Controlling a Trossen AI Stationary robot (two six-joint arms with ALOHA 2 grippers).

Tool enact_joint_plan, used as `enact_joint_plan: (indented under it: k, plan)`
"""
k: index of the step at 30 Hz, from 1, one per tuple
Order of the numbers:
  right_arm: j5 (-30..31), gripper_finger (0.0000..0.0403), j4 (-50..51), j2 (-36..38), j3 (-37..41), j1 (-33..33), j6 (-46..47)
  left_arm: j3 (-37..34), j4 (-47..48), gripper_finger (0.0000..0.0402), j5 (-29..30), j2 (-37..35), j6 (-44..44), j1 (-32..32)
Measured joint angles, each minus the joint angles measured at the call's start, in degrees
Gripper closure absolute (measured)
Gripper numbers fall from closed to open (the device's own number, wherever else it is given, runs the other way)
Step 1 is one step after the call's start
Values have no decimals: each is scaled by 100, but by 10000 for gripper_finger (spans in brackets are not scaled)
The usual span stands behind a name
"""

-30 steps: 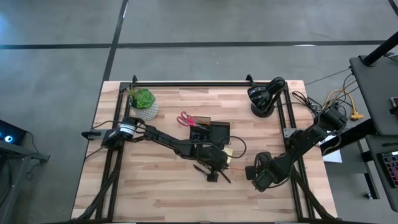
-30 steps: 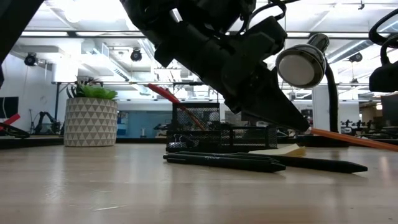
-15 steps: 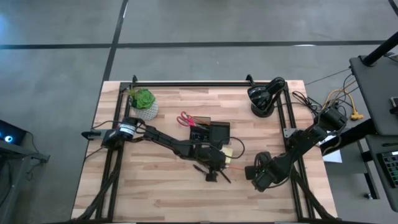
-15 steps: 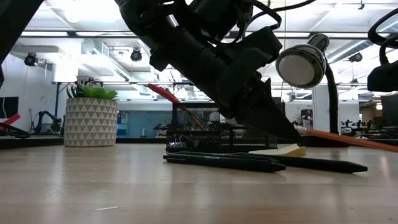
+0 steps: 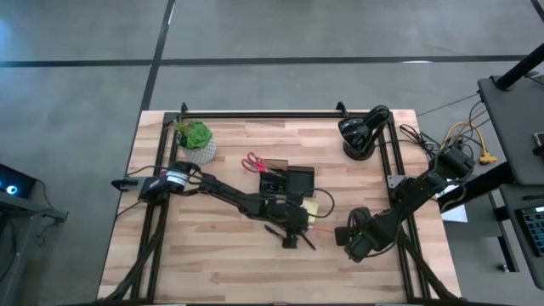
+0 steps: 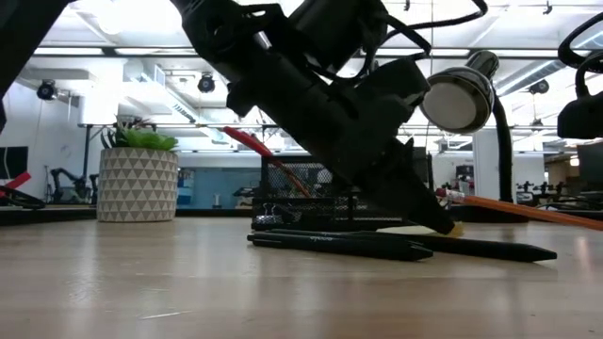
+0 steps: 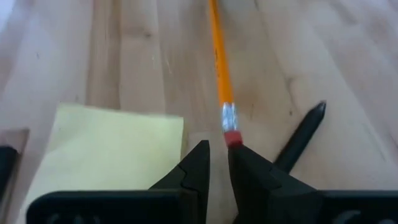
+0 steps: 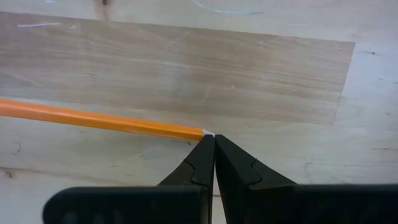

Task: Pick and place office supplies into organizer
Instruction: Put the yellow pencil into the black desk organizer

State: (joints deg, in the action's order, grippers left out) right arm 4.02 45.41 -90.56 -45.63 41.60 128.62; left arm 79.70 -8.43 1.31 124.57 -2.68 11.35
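Observation:
My left gripper (image 7: 217,149) is open by a narrow gap. Its tips are low beside the yellow sticky-note pad (image 7: 106,152) and the orange pencil's eraser end (image 7: 232,138). In the low view the pencil (image 6: 528,209) slants, with the eraser end higher than the pad (image 6: 400,227). My right gripper (image 8: 213,138) is shut at the pencil's sharpened tip (image 8: 200,132). Black pens (image 6: 330,247) lie on the table. The red-handled scissors (image 5: 253,161) stick up out of the dark organizer (image 5: 293,180). My left gripper slants down from the table's left, its fingertips (image 6: 446,226) at the pad's edge below the eraser; whether they touch pad, pencil or table, I cannot tell. My right gripper's shut fingertips meet the pencil's tip (image 8: 200,132); I cannot tell whether they touch it.
A potted plant (image 5: 195,140) stands at the far left and a black lamp (image 5: 357,136) at the far right. Black frame rails (image 5: 255,113) run along the far edge and sides. A small clip (image 6: 268,222) lies before the organizer. Bare wood lies toward the near edge.
My left gripper has come down toward the table, its tips dropping from about the height of the pencil's eraser end to the level of the sticky-note pad. The pencil, pens and pad have stayed where they were.

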Motion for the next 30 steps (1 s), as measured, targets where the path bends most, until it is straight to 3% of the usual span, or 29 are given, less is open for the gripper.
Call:
enact_joint_plan:
  k: [24,30]
  plan:
    - [67,394,-15,0,0,0,-26,332,436,359,-25,-72,55,4]
    - [64,394,-19,0,0,0,-26,332,446,389,-18,-70,150,0]
